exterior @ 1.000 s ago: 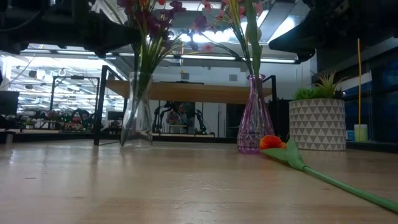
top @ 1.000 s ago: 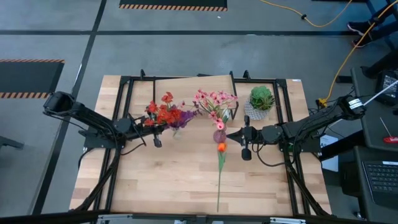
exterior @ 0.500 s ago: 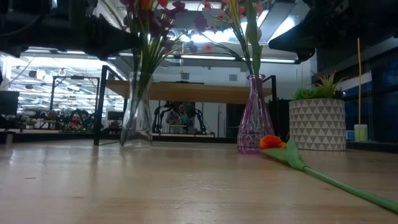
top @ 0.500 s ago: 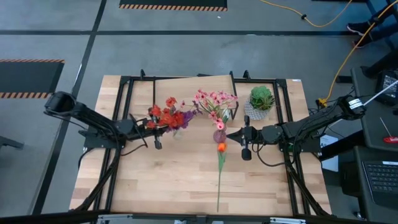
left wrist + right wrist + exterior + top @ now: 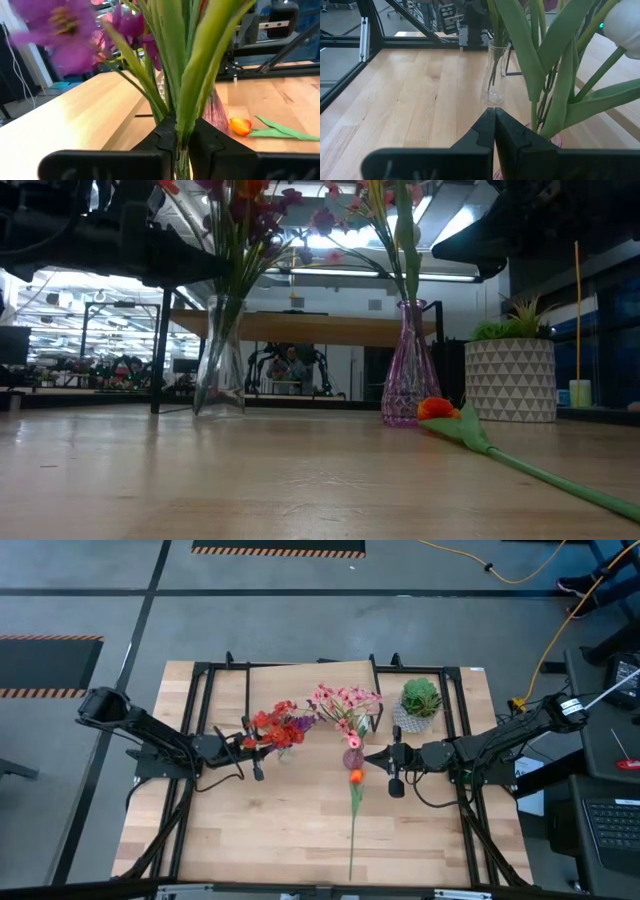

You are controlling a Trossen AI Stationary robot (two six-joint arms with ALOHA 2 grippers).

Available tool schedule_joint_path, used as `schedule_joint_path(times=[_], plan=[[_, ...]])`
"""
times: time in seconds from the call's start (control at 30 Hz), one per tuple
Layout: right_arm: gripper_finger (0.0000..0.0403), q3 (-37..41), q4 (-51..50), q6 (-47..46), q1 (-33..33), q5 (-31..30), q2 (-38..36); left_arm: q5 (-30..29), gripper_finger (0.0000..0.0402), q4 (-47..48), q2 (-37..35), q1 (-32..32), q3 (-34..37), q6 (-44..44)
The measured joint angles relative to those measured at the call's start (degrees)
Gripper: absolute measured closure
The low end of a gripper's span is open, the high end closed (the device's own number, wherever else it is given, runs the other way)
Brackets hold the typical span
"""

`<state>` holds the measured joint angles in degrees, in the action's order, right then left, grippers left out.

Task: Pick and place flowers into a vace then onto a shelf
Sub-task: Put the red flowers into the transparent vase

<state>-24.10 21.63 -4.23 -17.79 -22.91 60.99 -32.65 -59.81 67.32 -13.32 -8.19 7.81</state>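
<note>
place: robotics lab | signs: hazard-striped floor mats (image 5: 278, 550); yellow cable (image 5: 500, 570); black frame (image 5: 205, 690) round wooden table (image 5: 290, 830); more robot arms (image 5: 290, 370) far behind

Matt light-wood tabletop (image 5: 300, 830); clear glossy glass vase (image 5: 495, 75).

Left pincer (image 5: 243, 742) grips stems standing in the vase (image 5: 219, 356); a second vase (image 5: 407, 365) sits beside the right pincer (image 5: 371, 756), a loose flower (image 5: 353, 810) lying just past it

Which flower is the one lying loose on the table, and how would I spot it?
Find the purple vase mid-table, beside the right gripper. The orange flower lies flat just in front of it, its long green stem trailing toward the table's near edge. Every other bloom stands in a vase.
</note>
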Motion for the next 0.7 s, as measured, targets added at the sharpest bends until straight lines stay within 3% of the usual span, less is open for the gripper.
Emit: schedule_joint_path(times=[0.7], plan=[[0.0389, 0.0, 0.0, 0.0, 0.0, 0.0, 0.0, -3.3, 0.0237, 1.5, 0.2, -0.5, 0.0, -1.3]])
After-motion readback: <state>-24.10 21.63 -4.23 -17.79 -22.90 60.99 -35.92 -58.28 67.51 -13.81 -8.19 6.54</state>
